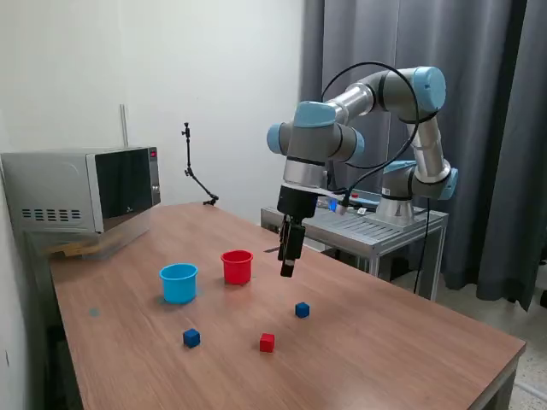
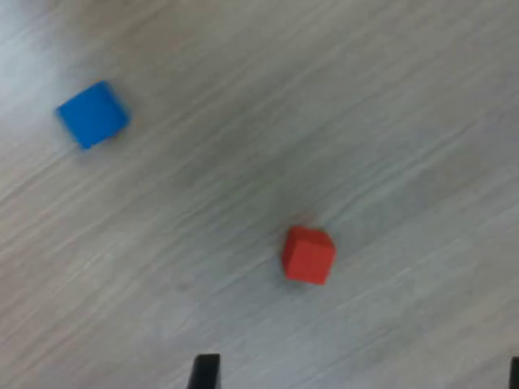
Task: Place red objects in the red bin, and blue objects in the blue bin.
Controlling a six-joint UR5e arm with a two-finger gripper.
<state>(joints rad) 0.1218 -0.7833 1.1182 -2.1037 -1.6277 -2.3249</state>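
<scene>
The red cup [image 1: 237, 266] and the light-blue cup [image 1: 179, 283] stand side by side on the wooden table [image 1: 385, 359]. One red cube [image 1: 267, 342] lies nearer the front, with one dark-blue cube [image 1: 302, 310] on its exterior-view right and another [image 1: 191, 338] on its left. A second red cube is not in view. My gripper [image 1: 288, 270] hangs above the table just to the exterior view's right of the red cup. In the wrist view the gripper [image 2: 359, 377] is open and empty, with the red cube [image 2: 308, 254] and a blue cube [image 2: 92, 114] on the table below.
A microwave [image 1: 85, 188] stands at the table's back corner on the exterior view's left. A metal stand [image 1: 376, 226] holding the arm's base is behind the table. A thin black stand [image 1: 192, 175] stands at the far edge.
</scene>
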